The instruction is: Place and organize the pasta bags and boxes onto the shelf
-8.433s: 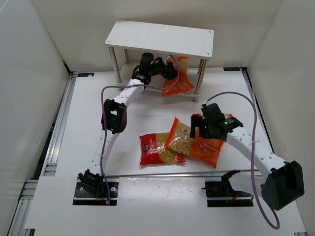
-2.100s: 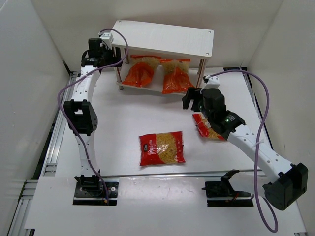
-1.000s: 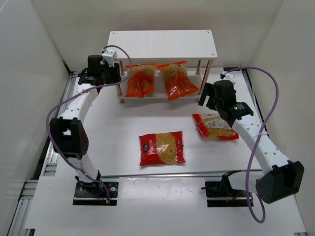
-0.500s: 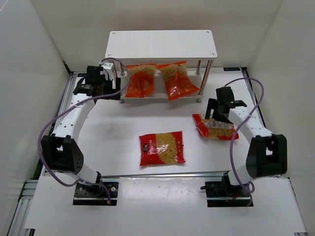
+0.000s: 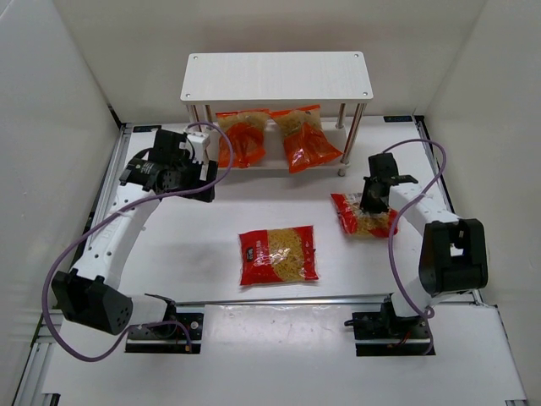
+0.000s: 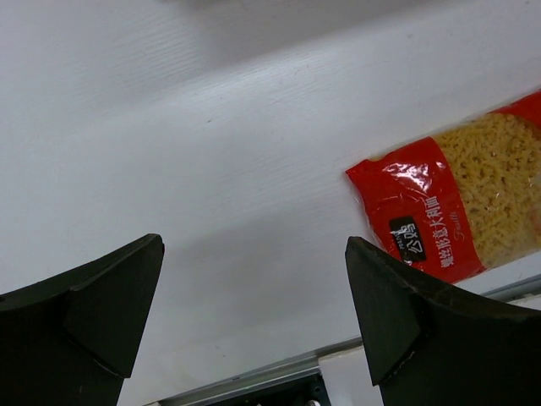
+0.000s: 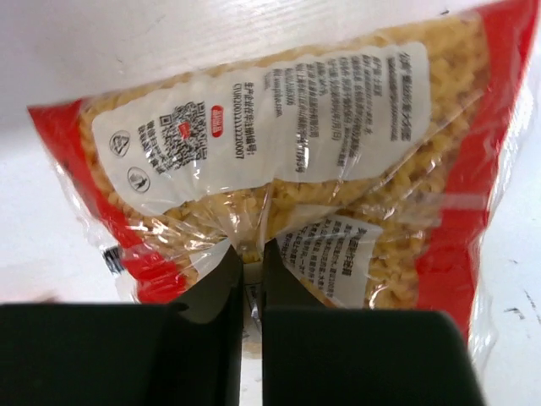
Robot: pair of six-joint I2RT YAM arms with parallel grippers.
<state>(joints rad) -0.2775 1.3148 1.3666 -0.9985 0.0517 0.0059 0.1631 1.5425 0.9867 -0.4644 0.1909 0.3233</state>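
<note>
Crinkly, clear-windowed red bag (image 7: 279,152) in right claw (image 7: 251,264)

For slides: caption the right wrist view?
Right gripper shut on the back seam of a red pasta bag, label up.

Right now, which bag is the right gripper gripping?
The red bag on the right, label side up, pinched by the right gripper. The other red bag lies centre; both orange bags are shelved.

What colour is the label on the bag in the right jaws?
White with dark print: label on red pasta bag, clearest in right wrist view.
</note>
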